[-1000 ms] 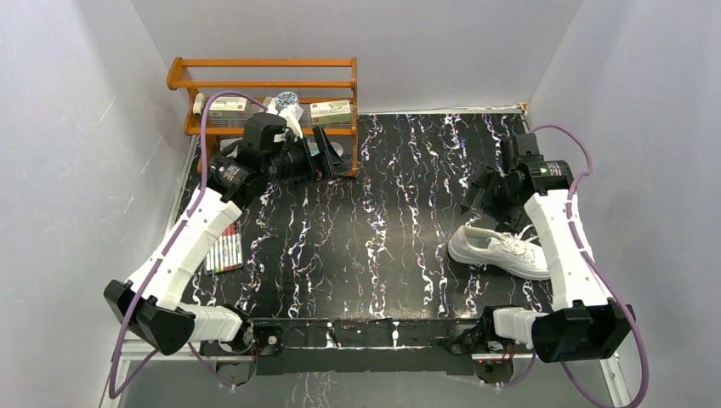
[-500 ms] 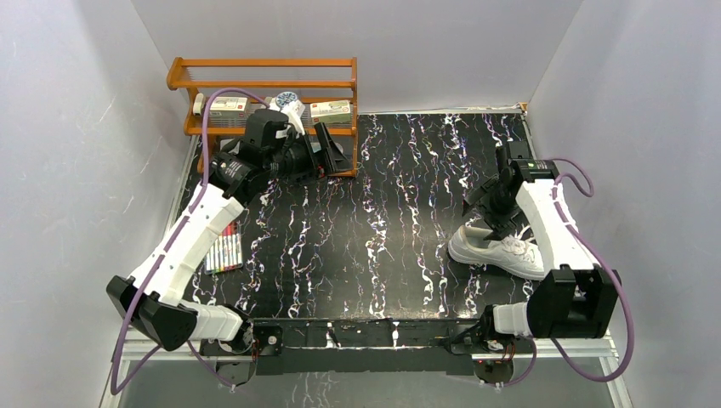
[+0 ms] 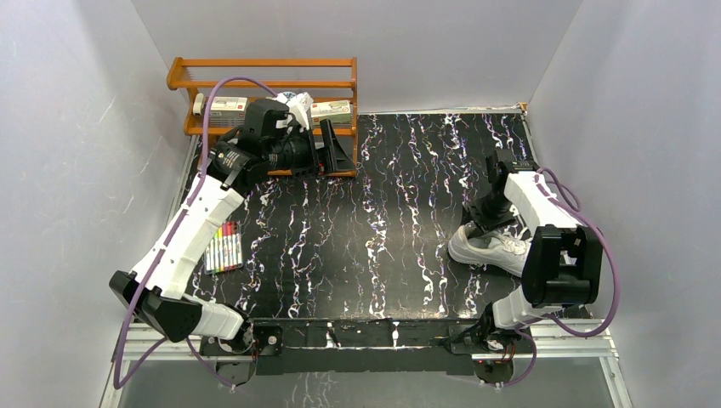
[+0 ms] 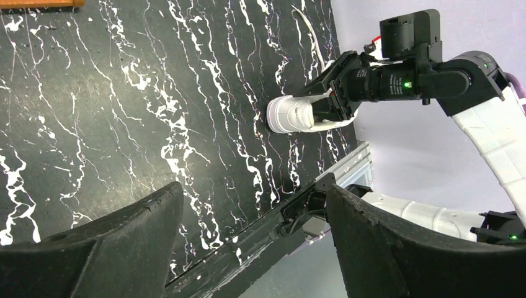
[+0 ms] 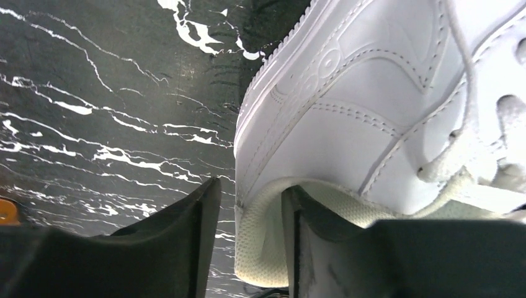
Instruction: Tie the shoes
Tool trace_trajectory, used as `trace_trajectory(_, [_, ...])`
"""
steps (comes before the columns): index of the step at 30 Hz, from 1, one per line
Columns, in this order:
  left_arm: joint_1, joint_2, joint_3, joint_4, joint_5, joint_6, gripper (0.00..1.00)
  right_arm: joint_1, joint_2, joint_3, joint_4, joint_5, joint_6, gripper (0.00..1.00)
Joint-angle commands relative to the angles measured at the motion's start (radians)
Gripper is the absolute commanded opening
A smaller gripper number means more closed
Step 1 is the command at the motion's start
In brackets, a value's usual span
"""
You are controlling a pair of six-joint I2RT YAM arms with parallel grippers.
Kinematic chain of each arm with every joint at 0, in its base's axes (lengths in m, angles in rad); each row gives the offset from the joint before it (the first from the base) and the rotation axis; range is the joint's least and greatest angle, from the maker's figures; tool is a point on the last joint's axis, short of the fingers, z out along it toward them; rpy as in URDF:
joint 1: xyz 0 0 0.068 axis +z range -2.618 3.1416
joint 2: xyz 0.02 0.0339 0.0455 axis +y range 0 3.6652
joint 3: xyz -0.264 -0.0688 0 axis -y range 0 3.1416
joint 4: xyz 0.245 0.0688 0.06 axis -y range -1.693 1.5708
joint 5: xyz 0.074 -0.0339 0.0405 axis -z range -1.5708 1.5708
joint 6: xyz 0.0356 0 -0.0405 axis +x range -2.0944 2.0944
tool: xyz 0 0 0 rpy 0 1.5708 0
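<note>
The white shoe (image 3: 502, 248) lies on its sole at the right of the black marbled table, toe pointing right. My right gripper (image 3: 481, 219) has come down on its heel end. In the right wrist view one finger is inside the shoe (image 5: 347, 105) and the other outside, so the right gripper (image 5: 253, 186) straddles the padded heel collar; a narrow gap still shows beside the outer finger. Loose white laces (image 5: 462, 146) hang at the right. My left gripper (image 3: 337, 150) hovers wide open and empty by the rack; from the left wrist view the shoe (image 4: 290, 115) is far from the left gripper (image 4: 251, 188).
A wooden rack (image 3: 263, 85) holding small boxes stands at the back left, just behind the left gripper. A set of coloured markers (image 3: 224, 248) lies near the left edge. Grey walls close in on both sides of the table (image 3: 383, 221).
My right arm has swung in and dropped onto the shoe's heel, its jaws narrowing around the collar. The left gripper has lifted slightly toward the rack, staying open.
</note>
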Motion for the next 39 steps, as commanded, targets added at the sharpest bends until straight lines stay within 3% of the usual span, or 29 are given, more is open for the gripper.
trace_trajectory(1, [-0.004,-0.02,0.035,-0.038,0.034,0.052,0.81,0.0,-0.001,-0.017,0.048,0.015,0.085,0.45])
trace_trajectory(6, [-0.004,-0.027,0.028,-0.018,0.023,0.036,0.81,0.016,0.01,-0.012,0.064,0.015,0.024,0.43])
trace_trajectory(10, [-0.004,-0.015,0.031,-0.002,-0.007,0.01,0.81,0.07,0.03,0.005,0.103,-0.045,-0.062,0.27])
trace_trajectory(12, [-0.004,-0.019,0.017,0.018,-0.028,-0.012,0.81,0.134,0.05,0.04,0.106,-0.075,-0.122,0.18])
trace_trajectory(16, [-0.004,-0.035,-0.003,0.052,-0.069,-0.048,0.81,0.308,0.058,0.08,0.131,-0.08,-0.214,0.13])
trace_trajectory(20, [-0.004,-0.055,-0.008,0.054,-0.104,-0.046,0.81,0.449,0.103,0.113,0.147,-0.156,-0.369,0.01])
trace_trajectory(28, [-0.004,-0.05,0.001,0.04,-0.13,-0.034,0.81,0.686,0.136,0.174,0.171,-0.447,-0.768,0.0])
trace_trajectory(33, [-0.004,-0.051,-0.009,0.04,-0.133,-0.04,0.81,0.829,0.085,0.121,0.16,-0.431,-0.813,0.0])
trace_trajectory(39, [-0.004,-0.077,-0.074,0.041,-0.112,-0.072,0.81,0.856,-0.089,-0.059,0.225,-0.351,-0.739,0.0])
